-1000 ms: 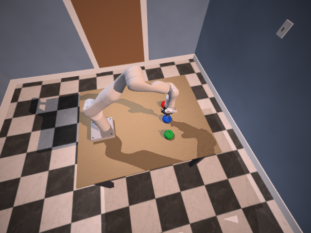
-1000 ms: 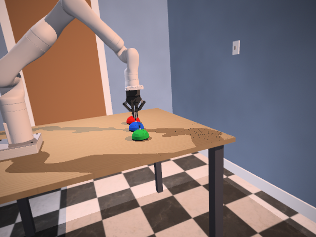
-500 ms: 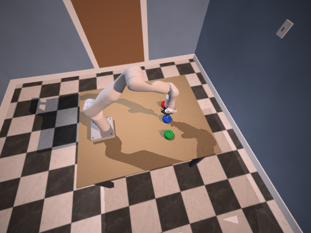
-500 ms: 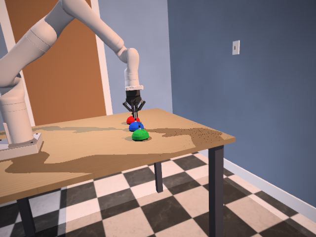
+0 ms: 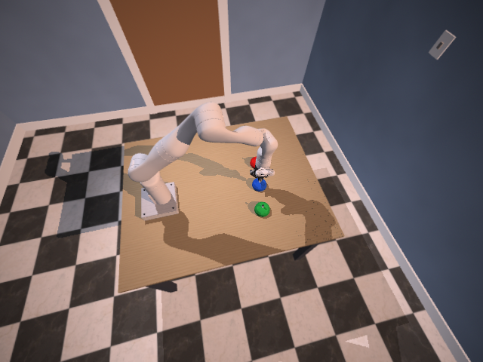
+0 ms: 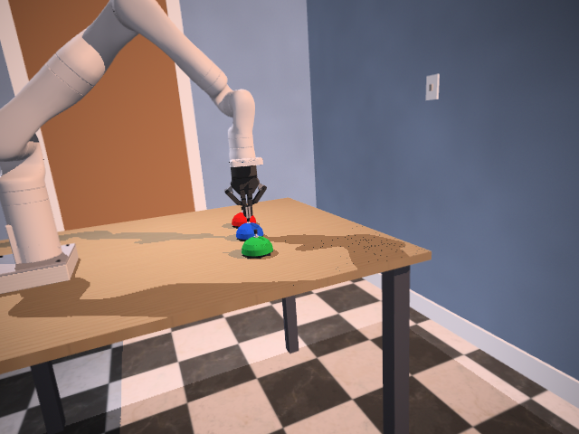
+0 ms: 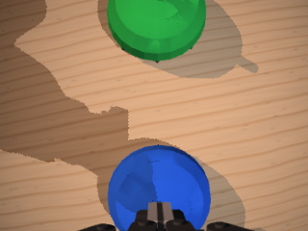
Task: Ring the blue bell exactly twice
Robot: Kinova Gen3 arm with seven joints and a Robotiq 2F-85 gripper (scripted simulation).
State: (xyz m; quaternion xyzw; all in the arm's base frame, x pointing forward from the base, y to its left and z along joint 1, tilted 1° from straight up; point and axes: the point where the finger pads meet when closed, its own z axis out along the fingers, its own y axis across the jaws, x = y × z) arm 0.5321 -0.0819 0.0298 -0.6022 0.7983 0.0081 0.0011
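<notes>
The blue bell is a round dome on the wooden table, the middle one of a row of three. My gripper is shut with nothing between its fingers. It points straight down over the top centre of the blue bell. Its fingertips are at or just above the bell's top, and the button is hidden under them. The green bell sits nearer the table's front, with its small button showing on top. The red bell is behind my gripper, partly hidden.
The table carries only the three bells and my arm's base plate at its left side. The bells stand close together in a line. The table's right edge is a little beyond them.
</notes>
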